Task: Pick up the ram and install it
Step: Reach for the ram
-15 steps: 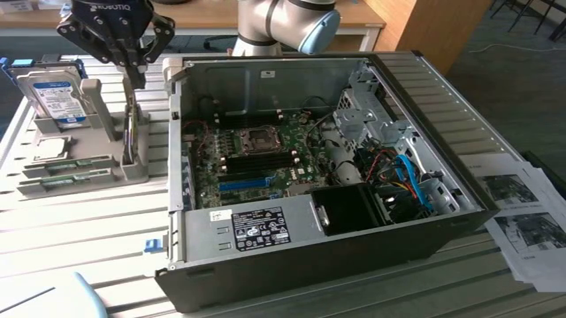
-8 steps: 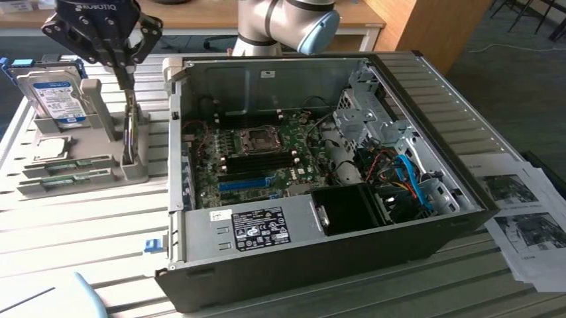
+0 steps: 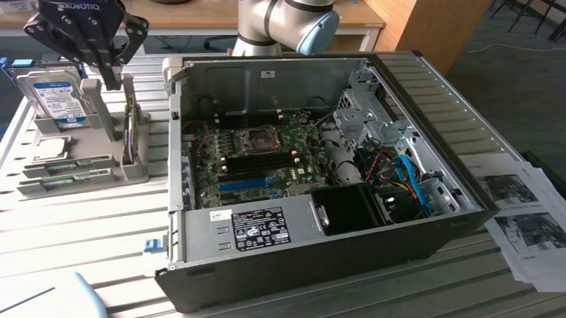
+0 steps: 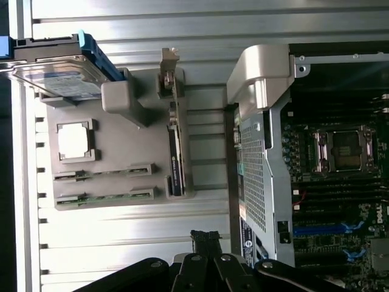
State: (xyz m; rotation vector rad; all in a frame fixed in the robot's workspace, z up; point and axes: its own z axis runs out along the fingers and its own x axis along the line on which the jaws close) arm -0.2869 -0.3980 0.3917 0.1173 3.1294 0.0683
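Note:
An expansion card (image 3: 131, 136) (image 4: 175, 152), long and thin, stands on its edge in the long slot of a grey holder (image 3: 89, 173) (image 4: 115, 137). Two green ram sticks (image 3: 66, 171) (image 4: 100, 185) stand on edge in the holder's front slots. My gripper (image 3: 111, 79) (image 4: 205, 236) hangs high near the holder's front right, by the upright card's near end, shut with nothing between its fingers. The open computer case (image 3: 309, 258) lies at the exterior view's right, its motherboard's black slots (image 3: 256, 159) bare.
On the holder also stand a silver hard drive (image 3: 55, 99) (image 4: 58, 82) and a processor chip (image 3: 49, 149) (image 4: 74, 141). A bright-blue slot (image 3: 243, 183) (image 4: 316, 230) lies on the motherboard. Printed papers (image 3: 521, 212) lie at the far right of the slatted table.

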